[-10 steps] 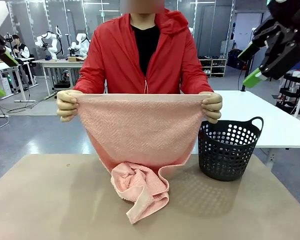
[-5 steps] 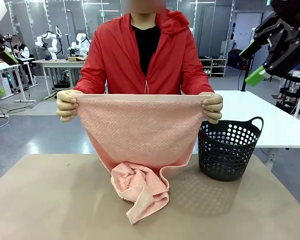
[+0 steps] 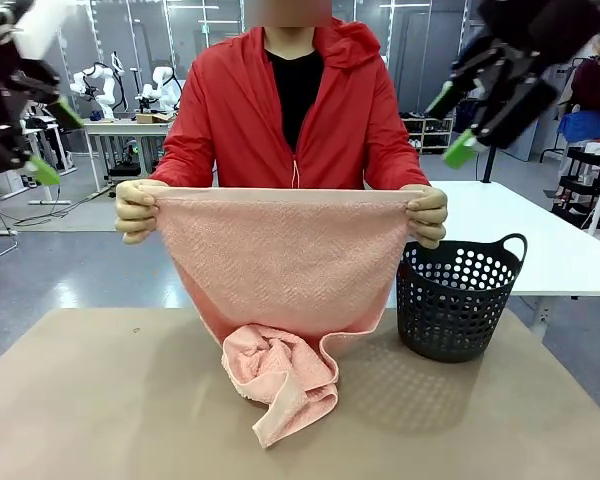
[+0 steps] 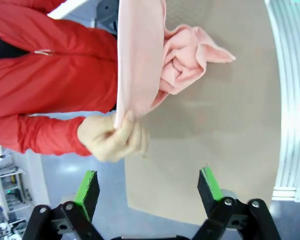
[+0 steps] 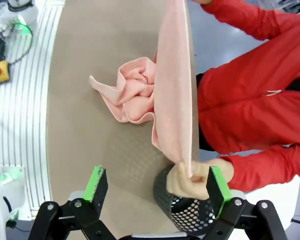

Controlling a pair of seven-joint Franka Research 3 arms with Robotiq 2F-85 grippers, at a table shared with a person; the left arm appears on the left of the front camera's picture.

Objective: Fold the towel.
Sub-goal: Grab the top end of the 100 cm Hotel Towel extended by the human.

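The tan table (image 3: pixel 100 400) runs across the whole foreground. At its far edge stands a person in a red jacket (image 3: pixel 230 110), facing the robot.

The towel (image 3: pixel 280 260), salmon pink and nubbly, is partly in the air and partly on the table. Its top edge is pulled straight and level in front of the person's chest, and the cloth hangs from there as a flat sheet down to the far edge. Its lower end lies crumpled in a heap near the table's middle (one loose corner points toward the near edge).

A black basket (image 3: pixel 455 300) with a perforated wall and loop handles stands upright near the table's far right corner, just beside the hanging side of the towel.

The left gripper (image 3: pixel 57 143) is up in the air over the table's left edge, well apart from the towel. Its jaws are spread wide and it holds nothing; the left wrist view shows its two green fingers (image 4: pixel 87 187) far apart. The right gripper (image 3: pixel 450 125) is raised above the basket, also wide and empty.

The person's hands pinch the towel's two top corners: one hand (image 3: pixel 135 210) on the table's left side, the other hand (image 3: pixel 425 215) on the right, above the basket's rim.
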